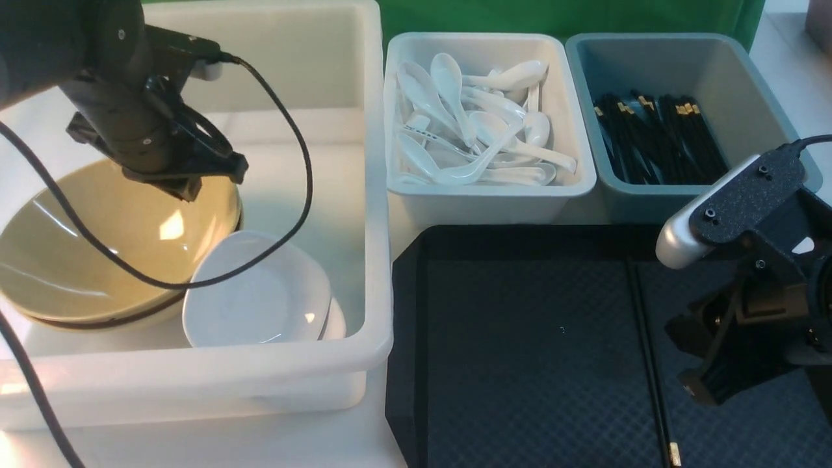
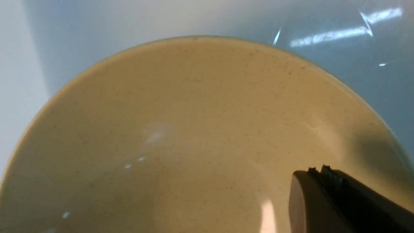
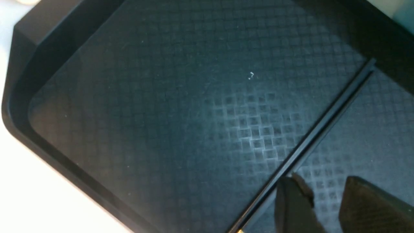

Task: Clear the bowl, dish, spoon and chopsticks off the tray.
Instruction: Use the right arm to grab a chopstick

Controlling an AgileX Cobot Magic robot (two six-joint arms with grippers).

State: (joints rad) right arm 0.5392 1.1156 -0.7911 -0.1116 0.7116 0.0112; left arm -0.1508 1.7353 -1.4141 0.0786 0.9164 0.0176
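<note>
- Upper left: your left gripper [image 1: 192, 187] at the bowl [image 1: 97, 247] rim; I cannot tell its grip.
- Lower right: your right gripper [image 3: 326, 207], released, beside the chopsticks [image 3: 318, 129] on the tray [image 1: 520, 364].

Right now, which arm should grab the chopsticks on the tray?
Right. Its open claw hangs just beside the chopsticks over the tray. The left claw is away at the bowl in the white bin.
</note>
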